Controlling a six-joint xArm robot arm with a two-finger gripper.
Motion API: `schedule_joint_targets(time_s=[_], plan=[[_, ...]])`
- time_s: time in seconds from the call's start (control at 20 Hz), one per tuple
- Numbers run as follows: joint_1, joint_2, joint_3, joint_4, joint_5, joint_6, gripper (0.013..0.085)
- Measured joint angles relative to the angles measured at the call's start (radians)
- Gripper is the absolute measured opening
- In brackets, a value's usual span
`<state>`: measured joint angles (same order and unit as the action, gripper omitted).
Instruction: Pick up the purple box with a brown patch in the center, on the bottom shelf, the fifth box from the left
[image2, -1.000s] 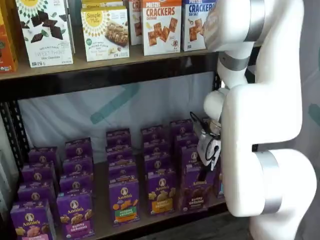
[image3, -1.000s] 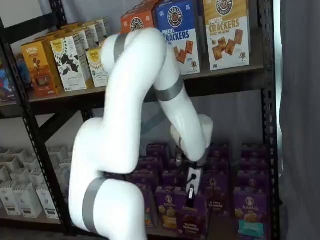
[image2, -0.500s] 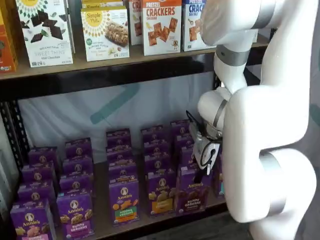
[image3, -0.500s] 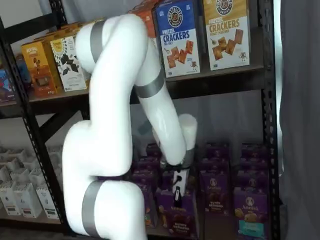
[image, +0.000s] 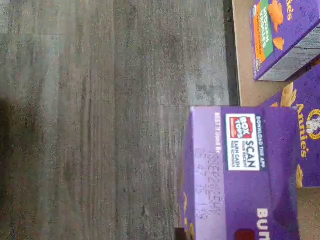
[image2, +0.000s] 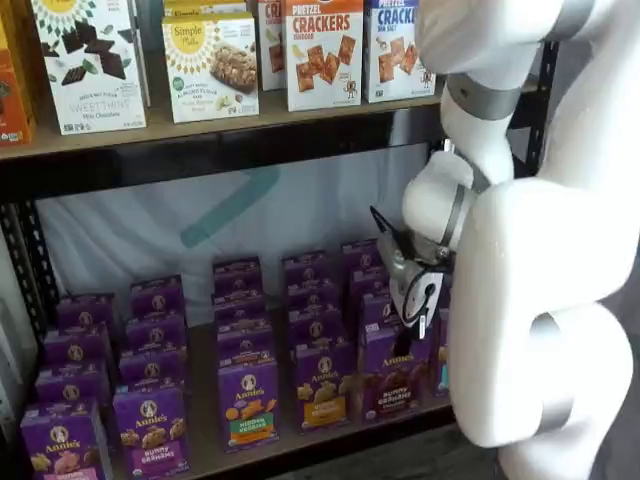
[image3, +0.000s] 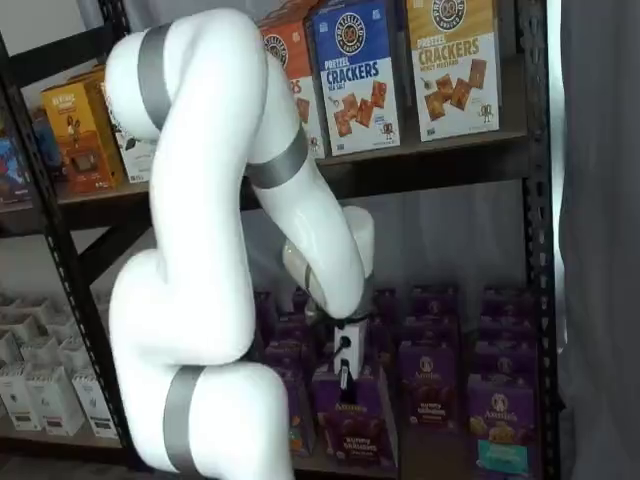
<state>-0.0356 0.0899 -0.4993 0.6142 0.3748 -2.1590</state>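
Note:
The purple box with the brown "bunny grahams" band hangs in my gripper, whose black fingers are closed on its top. It shows in both shelf views, at the front edge of the bottom shelf. In a shelf view the gripper holds the box out in front of the rows. In the wrist view the box's purple top with a "Box Tops" label lies partly over the grey floor, past the tan shelf board. A black fingertip shows at the bottom edge there.
Rows of purple Annie's boxes fill the bottom shelf: an orange-yellow-patch one beside the held box, a teal-patch one at the right. Cracker boxes stand on the higher board. A black upright frames the right side.
The gripper has moved out from the shelf with the purple box in it and lifted it slightly. The arm's upper links have swung away from the rack.

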Motion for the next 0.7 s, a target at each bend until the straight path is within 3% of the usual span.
schedule_joint_targets(time_s=[0.3, 0.7], plan=[[-0.008, -0.118, 0.037, -0.133, 0.095, 0.131, 0.0370], [-0.008, -0.265, 0.058, -0.208, 0.236, 0.226, 0.0370]])
